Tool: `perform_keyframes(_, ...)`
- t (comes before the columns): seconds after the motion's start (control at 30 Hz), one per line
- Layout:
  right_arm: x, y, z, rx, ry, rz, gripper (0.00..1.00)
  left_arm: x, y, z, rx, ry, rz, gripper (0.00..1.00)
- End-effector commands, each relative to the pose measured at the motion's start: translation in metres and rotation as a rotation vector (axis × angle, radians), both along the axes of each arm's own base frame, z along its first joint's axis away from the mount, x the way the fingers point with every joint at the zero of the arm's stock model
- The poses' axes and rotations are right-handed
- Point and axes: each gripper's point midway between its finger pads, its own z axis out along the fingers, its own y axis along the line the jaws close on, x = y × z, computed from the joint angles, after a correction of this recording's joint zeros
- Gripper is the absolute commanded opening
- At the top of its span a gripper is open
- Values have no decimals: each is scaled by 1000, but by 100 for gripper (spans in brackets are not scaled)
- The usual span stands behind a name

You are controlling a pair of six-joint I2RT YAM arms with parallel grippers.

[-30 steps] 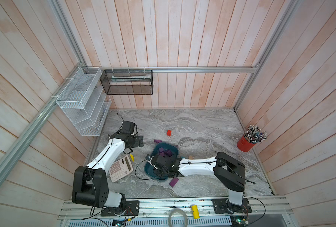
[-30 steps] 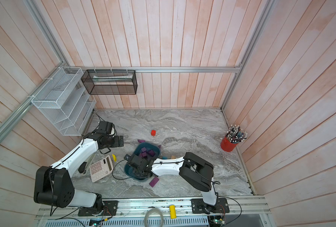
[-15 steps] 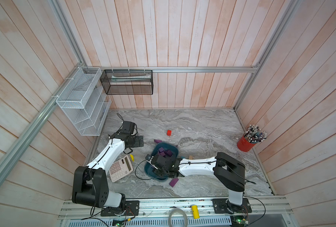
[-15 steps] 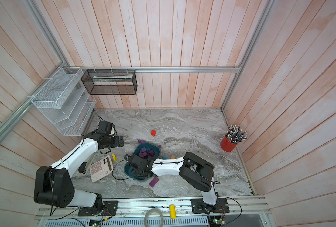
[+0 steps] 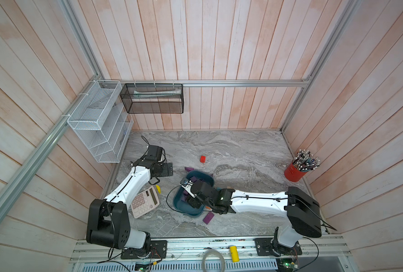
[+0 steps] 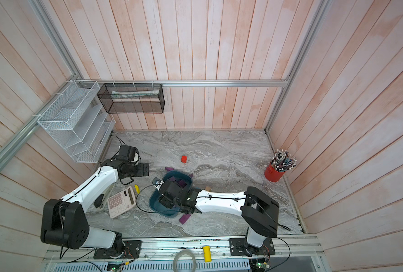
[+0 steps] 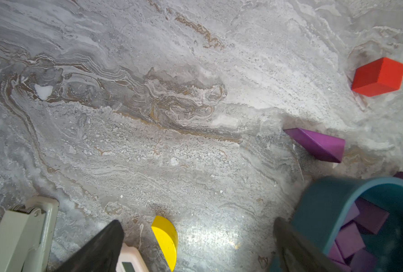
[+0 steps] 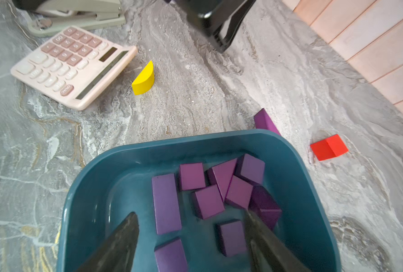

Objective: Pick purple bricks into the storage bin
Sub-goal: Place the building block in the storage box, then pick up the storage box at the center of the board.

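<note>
Where planks (image 5: 195, 47) meet, marbled tabletop (image 5: 243, 150) — storage bin (image 8: 125, 169)

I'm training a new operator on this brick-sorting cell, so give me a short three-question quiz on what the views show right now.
1. True or false: every purple brick is already in the bin.
2. What lies right beside the calculator?
A. a yellow half-disc
B. a red cube
C. a pen cup
3. Fill in: the ___ gripper hangs over the bin, jaws apart and empty.

Key
1. False: a wedge lies on the table outside the rim.
2. A
3. The right gripper.
</note>
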Motion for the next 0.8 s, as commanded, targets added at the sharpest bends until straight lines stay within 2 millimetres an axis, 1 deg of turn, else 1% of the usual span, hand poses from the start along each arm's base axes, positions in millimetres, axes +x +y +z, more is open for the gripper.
perform_keyframes(0.0, 10, -20, 19, 69, -25, -79, 73, 5, -8, 9, -11, -18, -16, 100)
perform_keyframes(0.07, 17, -37, 28, 117, -14, -129, 73, 6, -14, 10, -16, -23, -26, 100)
perform_keyframes(0.13, 24, -57, 34, 161, 6, -174, 73, 6, -25, 13, -32, -27, -43, 100)
perform_keyframes(0.3, 45, -109, 40, 267, 69, -291, 72, 4, -48, 21, -53, -22, -71, 100)
perform_keyframes(0.4, 53, -132, 42, 317, 67, -339, 72, 4, -54, 29, -66, -20, -69, 99)
perform_keyframes(0.5, 61, -148, 42, 344, 90, -386, 71, 2, -62, 33, -77, -8, -63, 98)
perform_keyframes(0.57, 63, -154, 44, 357, 90, -397, 71, 0, -68, 31, -76, 2, -58, 98)
perform_keyframes(0.67, 67, -157, 45, 357, 125, -413, 71, -9, -76, 15, -56, 54, -53, 98)
perform_keyframes(0.77, 70, -156, 33, 293, 190, -415, 70, -19, -81, -2, -44, 101, -43, 97)
